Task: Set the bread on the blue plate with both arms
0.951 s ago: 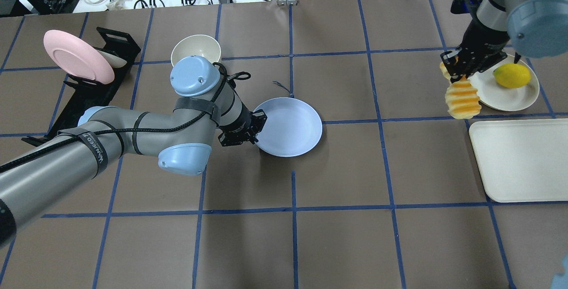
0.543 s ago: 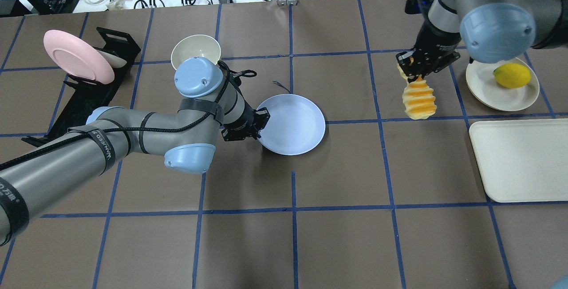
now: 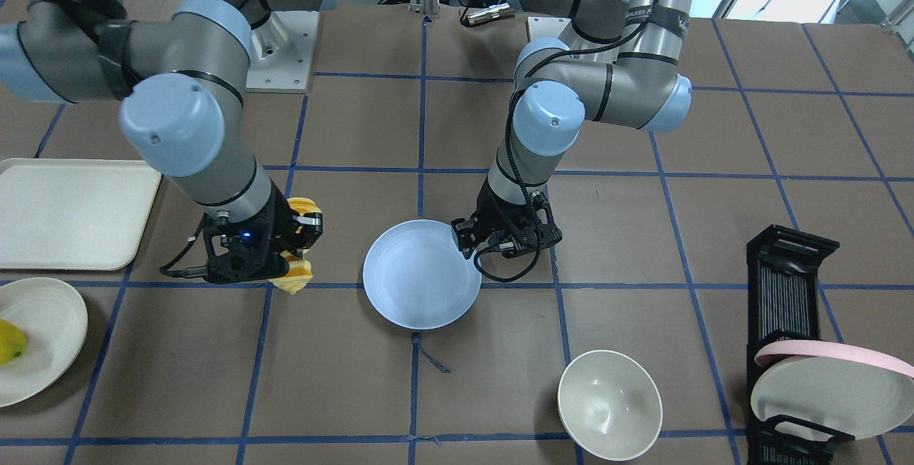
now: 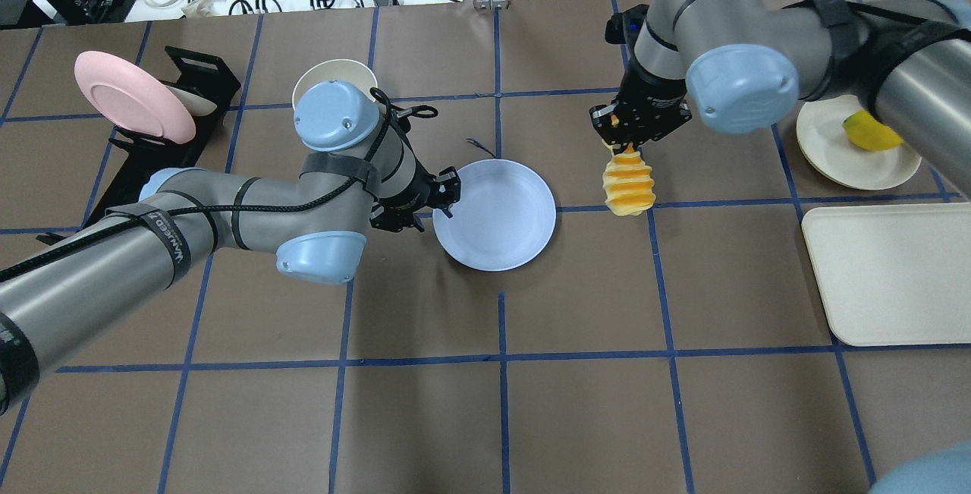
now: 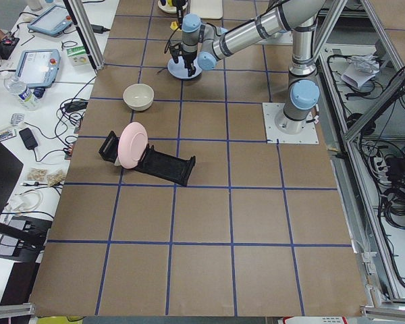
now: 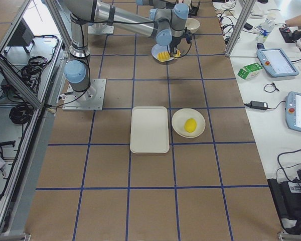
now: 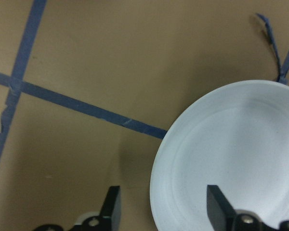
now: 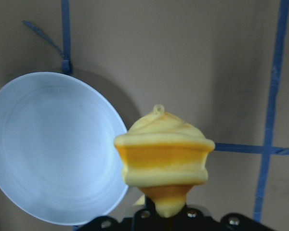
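The blue plate (image 4: 494, 215) lies flat on the brown table mat, also seen in the front view (image 3: 421, 283). My left gripper (image 4: 447, 192) is open at the plate's left rim. In the left wrist view (image 7: 164, 211) one finger stands outside the rim and one over the plate (image 7: 231, 159). My right gripper (image 4: 626, 130) is shut on the top end of the bread (image 4: 628, 187). The bread hangs down above the table, right of the plate. The right wrist view shows the bread (image 8: 164, 159) beside the plate (image 8: 53, 149).
A cream bowl (image 3: 609, 404) stands behind my left arm's elbow. A black rack holds a pink plate (image 4: 129, 95) at the far left. A cream plate (image 4: 857, 160) with a yellow fruit (image 4: 868, 133) and a cream tray (image 4: 887, 274) are at the right.
My right arm has carried the bread left, from beside the cream plate to just right of the blue plate. My left gripper has shifted a little along the plate's rim.
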Motion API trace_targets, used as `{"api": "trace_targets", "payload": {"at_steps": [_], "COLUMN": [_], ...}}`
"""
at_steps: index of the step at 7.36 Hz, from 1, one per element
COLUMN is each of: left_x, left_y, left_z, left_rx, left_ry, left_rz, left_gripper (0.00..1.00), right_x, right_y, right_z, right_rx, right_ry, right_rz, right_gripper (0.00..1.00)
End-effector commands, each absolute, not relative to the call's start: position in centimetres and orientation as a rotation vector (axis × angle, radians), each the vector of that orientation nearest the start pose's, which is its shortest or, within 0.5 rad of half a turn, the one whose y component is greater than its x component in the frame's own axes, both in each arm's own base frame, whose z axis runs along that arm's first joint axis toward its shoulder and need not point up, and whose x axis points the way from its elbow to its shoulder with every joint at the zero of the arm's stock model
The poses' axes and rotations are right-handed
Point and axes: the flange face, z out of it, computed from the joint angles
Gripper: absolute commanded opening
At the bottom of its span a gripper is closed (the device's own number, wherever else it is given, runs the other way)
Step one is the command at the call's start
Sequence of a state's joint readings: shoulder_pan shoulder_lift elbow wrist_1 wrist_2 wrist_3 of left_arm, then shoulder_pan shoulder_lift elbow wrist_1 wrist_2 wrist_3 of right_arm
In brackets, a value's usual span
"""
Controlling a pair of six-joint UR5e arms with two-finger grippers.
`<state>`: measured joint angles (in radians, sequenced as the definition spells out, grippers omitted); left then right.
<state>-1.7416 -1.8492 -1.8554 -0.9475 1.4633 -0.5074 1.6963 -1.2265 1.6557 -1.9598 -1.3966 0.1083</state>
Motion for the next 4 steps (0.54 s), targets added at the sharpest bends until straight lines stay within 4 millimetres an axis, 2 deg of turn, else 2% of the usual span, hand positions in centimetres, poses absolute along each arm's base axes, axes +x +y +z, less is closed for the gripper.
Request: {"api": "trace_targets", "payload": {"at_steps": [1, 2, 3, 4], "left_x": [-18.6, -16.6, -16.1, -16.2], "left_y": [-54.9, -54.9, -54.0, -53.0], "left_z": [36.2, 39.5, 43.3, 46.1], "left_rx": [-0.333, -0.209, -0.169, -0.164], "left_ry": [3.186, 3.134, 3.129, 3.138], "left_rz": [0.111, 0.146, 0.154, 0.105], "left_gripper": [0.97, 0.97, 1.0, 1.0], "right_x": [29.2, 31.9, 32.8, 33.2], "right_y": [-56.4, -55.3, -55.4, -55.5], "right_z": [26.7, 25.0, 23.2, 21.4], "right_rx": [0.178, 0.138, 0.215, 0.272], "right_ry": [2.909, 2.913, 2.916, 2.912], "right_rz": [0.094, 0.105, 0.143, 0.145], "right_gripper": [0.0, 0.0, 0.0, 0.0]}}
